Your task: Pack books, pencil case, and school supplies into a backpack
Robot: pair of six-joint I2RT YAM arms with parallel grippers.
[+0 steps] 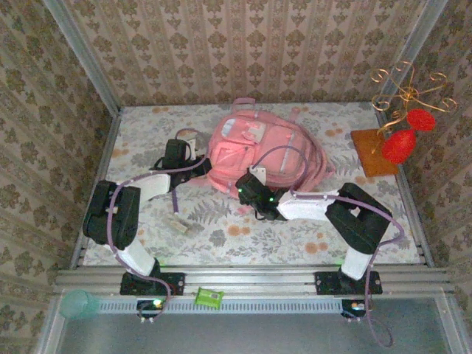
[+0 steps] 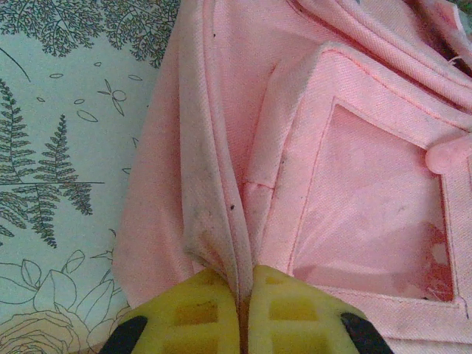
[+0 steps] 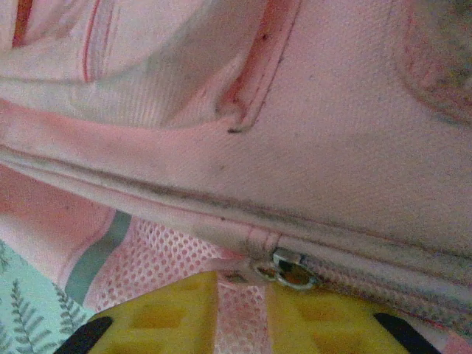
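Nearest you, on the table point(image 1: 310, 228), the small pale block point(image 1: 179, 223) lies loose and well apart from both arms; I'd judge it can wait, since the backpack point(image 1: 273, 151) looks as if it must be opened first. Next out, your right gripper point(image 3: 241, 293) sits at the backpack's near edge; its yellow fingers stand apart with pink mesh showing in the gap between them, and the pink pull tab lies crosswise just beyond their tips. The zip slider point(image 3: 293, 274) lies just beyond the fingertips and a touch to the right; the zip line point(image 3: 383, 291) runs crosswise to the fingers, from the slider off to the right of the wrist view. That is the relation that matters; the likely pull goes sideways along that line, not straight back toward you. Farther out and to the left, your left gripper point(image 2: 242, 287) is pinched together on a fold of pink fabric point(image 2: 221, 243) at the backpack's left side; that should anchor the bag against a pull. Beyond both, the backpack lies flat, front pockets up, across the middle of the table; the right arm is the one nearer the zip.
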